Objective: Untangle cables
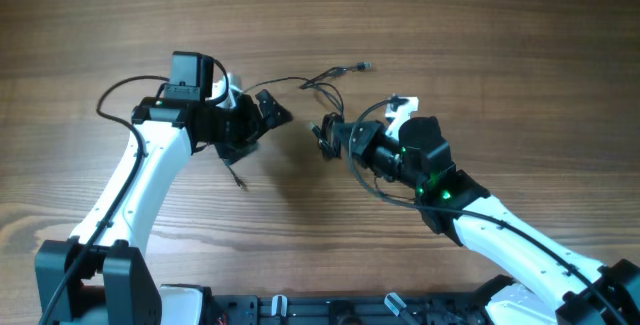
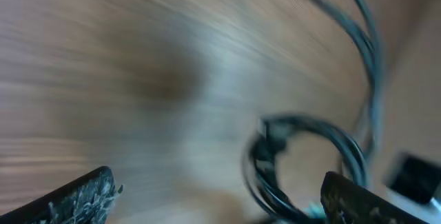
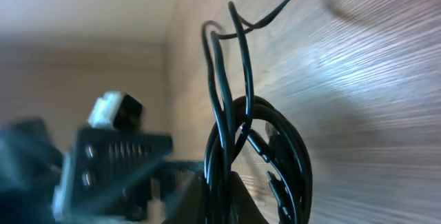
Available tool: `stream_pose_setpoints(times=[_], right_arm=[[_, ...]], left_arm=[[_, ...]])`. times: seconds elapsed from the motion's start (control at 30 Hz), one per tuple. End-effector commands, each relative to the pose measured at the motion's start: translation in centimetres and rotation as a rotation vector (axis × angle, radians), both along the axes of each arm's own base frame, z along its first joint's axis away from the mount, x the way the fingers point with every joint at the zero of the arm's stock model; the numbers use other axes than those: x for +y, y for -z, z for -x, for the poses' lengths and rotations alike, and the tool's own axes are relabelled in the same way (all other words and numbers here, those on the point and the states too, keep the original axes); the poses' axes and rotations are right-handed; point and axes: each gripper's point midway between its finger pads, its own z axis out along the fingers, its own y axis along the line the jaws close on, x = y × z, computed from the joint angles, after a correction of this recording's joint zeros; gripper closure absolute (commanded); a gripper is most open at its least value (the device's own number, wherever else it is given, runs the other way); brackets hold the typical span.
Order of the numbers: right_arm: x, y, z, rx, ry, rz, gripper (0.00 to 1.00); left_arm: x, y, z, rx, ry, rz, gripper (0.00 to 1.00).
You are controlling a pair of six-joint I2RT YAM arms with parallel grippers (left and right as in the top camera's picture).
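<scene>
Noted right gripper (image 1: 328,133) clenched on the cables (image 1: 330,90), pinching a coiled knot (image 3: 238,138) at its tips. Judged as an anchoring hold: keeps the bundle fixed so it can be taken from the other side.

Found left gripper (image 1: 275,113) at 9 o'clock of the knot, just beside it. Released, with fingers (image 2: 79,198) spread wide and nothing pinched between. Made out, through heavy blur in the left wrist view, a cable loop (image 2: 303,156) ahead, close to the 3 o'clock finger. Could not tell contact. Judged as placed for taking the coiled bundle, not yet gripping.

Traced loose strands leaving the knot toward 12 o'clock, arching, then ending in a small plug end (image 1: 365,66) at 1 o'clock, sticking out in the air above the table (image 1: 480,25). Followed one thin strand from the arch toward 10 o'clock, passing behind the left gripper.

Recorded the wire as very thin, black, smooth-jacketed and limp, holding soft round curves with several turns overlapped in the knot. Recorded the table as matte brown wood with long straight grain. Saw black, rough, speckled faces on the left fingers.
</scene>
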Motion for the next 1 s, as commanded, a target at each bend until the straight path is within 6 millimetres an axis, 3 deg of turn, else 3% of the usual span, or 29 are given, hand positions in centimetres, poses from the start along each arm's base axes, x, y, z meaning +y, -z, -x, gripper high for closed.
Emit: stream_pose_setpoints(times=[0.0, 0.13, 0.23, 0.3, 0.33, 0.47, 0.57, 0.6, 0.67, 0.73, 0.8, 0.9, 0.97], right_arm=[[1.2, -2.0, -0.9, 0.051, 0.019, -0.174, 0.96], [2.0, -2.9, -0.8, 0.061, -0.014, -0.246, 0.96], [2.8, -3.8, 0.2, 0.061, -0.088, -0.284, 0.96], [3.2, -4.2, 0.7, 0.058, -0.126, -0.297, 0.96], [3.2, -4.2, 0.7, 0.061, -0.128, -0.299, 0.96], [3.2, -4.3, 0.7, 0.069, -0.125, -0.312, 0.96], [3.3, -4.3, 0.9, 0.02, -0.152, -0.28, 0.96], [3.3, -4.3, 0.9, -0.038, -0.17, -0.239, 0.95], [3.2, -3.2, 1.0, -0.111, -0.205, -0.142, 0.82], [2.9, -1.2, 1.5, -0.116, -0.236, -0.041, 0.68], [2.1, 1.4, 2.0, -0.087, -0.25, 0.07, 0.44], [1.2, 3.8, 2.6, -0.037, -0.255, 0.166, 0.27], [1.2, 3.9, 2.7, -0.056, -0.274, 0.183, 0.22]], left_arm=[[-3.3, -2.1, 1.8, 0.048, 0.077, 0.175, 0.02], [-4.4, -1.5, 2.5, 0.095, 0.073, 0.149, 0.09], [-4.0, -0.4, 1.9, 0.102, 0.011, 0.079, 0.14], [-4.7, -0.4, 1.6, 0.07, 0.025, 0.087, 0.19], [-5.4, -0.5, 1.6, 0.056, 0.038, 0.093, 0.32], [-4.9, 0.7, 1.5, 0.035, 0.024, -0.01, 0.62], [-2.3, 2.5, 1.2, 0.035, -0.044, -0.188, 0.91], [-0.9, 3.1, 1.1, 0.03, -0.067, -0.265, 0.96], [1.5, 3.7, 0.4, -0.042, -0.018, -0.391, 0.96], [2.4, 3.5, 0.0, -0.108, 0.071, -0.428, 0.96], [3.3, 3.3, 0.1, -0.141, 0.132, -0.451, 0.96], [3.6, 2.9, 0.4, -0.186, 0.22, -0.475, 0.96], [3.4, 2.6, 0.8, -0.22, 0.292, -0.479, 0.96]])
